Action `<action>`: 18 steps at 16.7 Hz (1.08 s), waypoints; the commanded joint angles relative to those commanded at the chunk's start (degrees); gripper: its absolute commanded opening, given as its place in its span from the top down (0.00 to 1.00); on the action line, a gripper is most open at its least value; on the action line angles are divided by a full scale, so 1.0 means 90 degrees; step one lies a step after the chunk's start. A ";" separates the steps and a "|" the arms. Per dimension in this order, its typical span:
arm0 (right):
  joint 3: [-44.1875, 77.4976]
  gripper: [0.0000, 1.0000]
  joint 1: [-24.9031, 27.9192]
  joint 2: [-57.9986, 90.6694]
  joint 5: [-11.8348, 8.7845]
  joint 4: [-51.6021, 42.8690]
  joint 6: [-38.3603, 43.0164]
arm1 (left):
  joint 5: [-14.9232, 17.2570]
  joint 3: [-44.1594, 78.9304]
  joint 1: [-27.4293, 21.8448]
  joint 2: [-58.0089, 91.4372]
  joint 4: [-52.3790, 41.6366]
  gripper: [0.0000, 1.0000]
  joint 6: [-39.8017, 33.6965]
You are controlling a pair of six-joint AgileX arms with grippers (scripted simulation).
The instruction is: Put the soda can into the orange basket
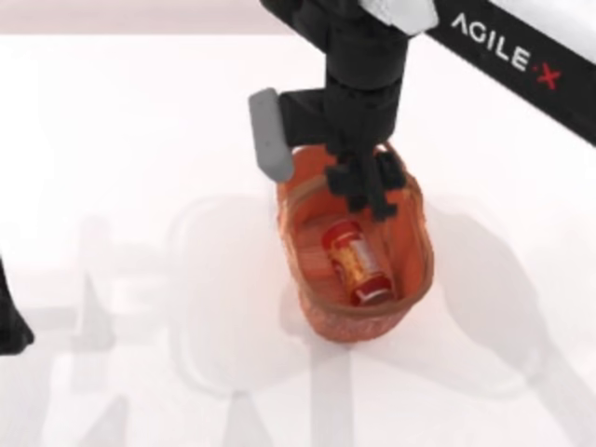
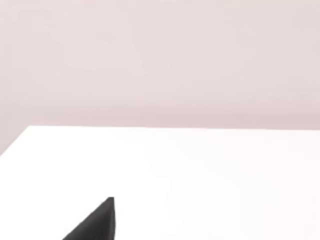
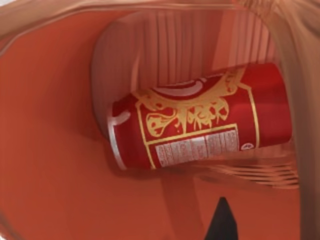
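Top view is showing the white tabletop carrying the orange basket near its middle. Right gripper is hanging over the basket's far end, fingers parted and holding nothing. Soda can is lying on its side inside the basket. Left arm is sitting parked at the tabletop's left edge.

Red soda can on its side inside orange basket

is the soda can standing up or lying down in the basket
Lying down: the soda can rests on its side on the orange basket's floor, label facing up, free of the right gripper above it.
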 joint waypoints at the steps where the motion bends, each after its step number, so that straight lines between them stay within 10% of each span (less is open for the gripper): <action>1: 0.0000 0.90 0.0000 0.0000 0.0000 0.0000 0.0000 | 0.0000 0.0000 0.0000 0.0000 0.0000 0.00 0.0000; 18: 0.0000 1.00 0.0000 0.0000 0.0000 0.0000 0.0000 | 0.0000 0.0000 0.0000 0.0000 0.0000 0.00 0.0000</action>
